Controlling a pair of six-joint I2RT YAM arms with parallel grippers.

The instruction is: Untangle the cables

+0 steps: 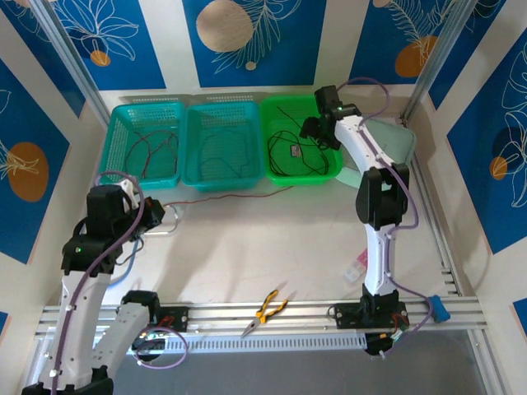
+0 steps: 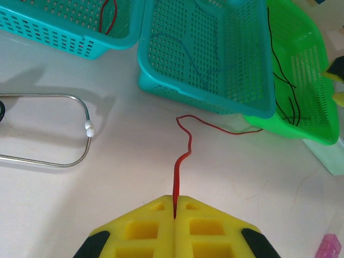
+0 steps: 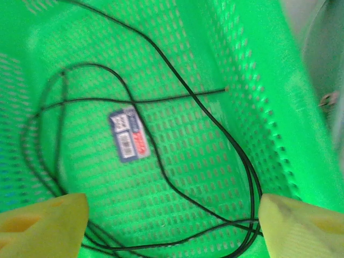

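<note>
My left gripper point(image 1: 156, 212) point(image 2: 174, 207) is shut on the end of a thin red cable point(image 2: 183, 156). The cable point(image 1: 239, 196) runs right across the table to the foot of the green basket point(image 1: 274, 140). My right gripper point(image 1: 317, 132) point(image 3: 172, 220) hangs open over that basket, with nothing between its yellow fingers. A black cable point(image 3: 242, 159) point(image 1: 288, 141) lies looped on the basket floor. The left teal basket point(image 1: 115, 144) holds red and dark cables point(image 1: 152, 148). A blue-grey cable point(image 2: 188, 43) lies in the middle teal basket point(image 1: 191, 144) point(image 2: 148, 64).
A grey tube loop point(image 2: 54, 129) lies on the table left of the red cable. Yellow-handled pliers point(image 1: 268, 311) rest by the front rail. A small pink object point(image 1: 358, 267) point(image 2: 329, 248) sits near the right arm. A pale green sheet point(image 1: 395, 144) lies beside the green basket.
</note>
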